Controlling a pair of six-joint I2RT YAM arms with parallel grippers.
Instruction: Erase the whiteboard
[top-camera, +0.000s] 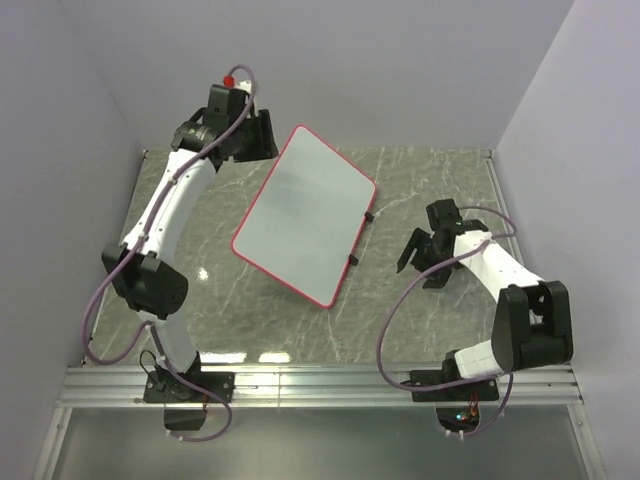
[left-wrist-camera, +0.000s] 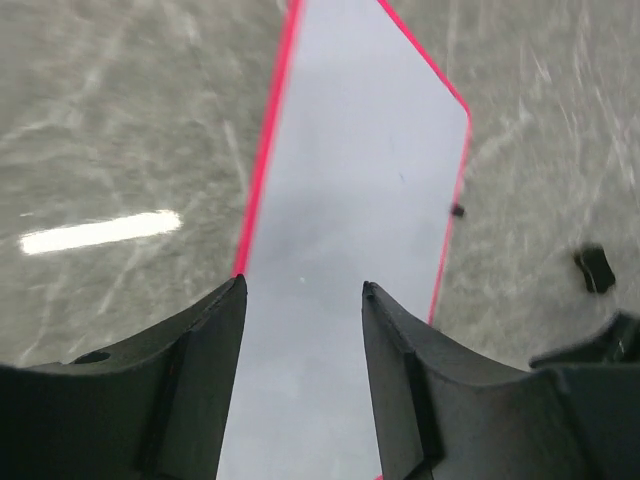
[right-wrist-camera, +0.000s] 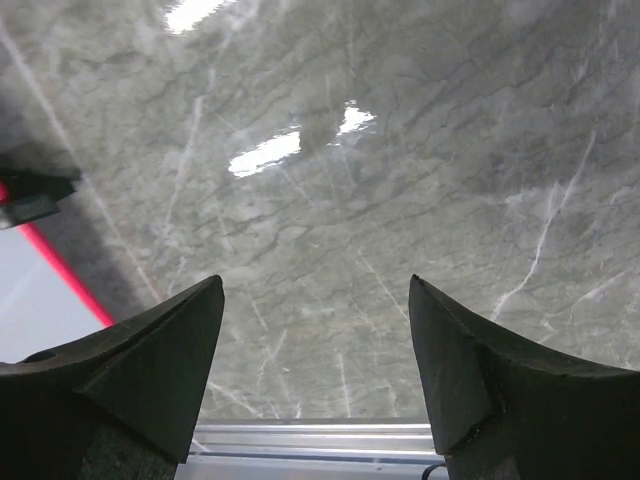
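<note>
Whiteboard position: the whiteboard (top-camera: 300, 215) lies mid-table on the grey marble table (top-camera: 430, 180), turned diagonally, with its black feet (top-camera: 368, 215) showing along the right edge.
Long axis: it runs from far-right to near-left, and the far corner points at your left arm.
Board face: no writing shows in any view. By that, erasing looks finished or nearly so.
Left gripper: the left gripper (top-camera: 258, 135) sits just beside the far corner, fingers apart and clamped on nothing. Its wrist view looks down the board's length between them.
Right gripper: the right gripper (top-camera: 420, 250) has its fingers apart and empty over bare marble, right of the board and clear of its edge.
Nearer arm: your left. From it, the board stretches toward the near right.
Next move: any further pass should follow the long axis.
</note>
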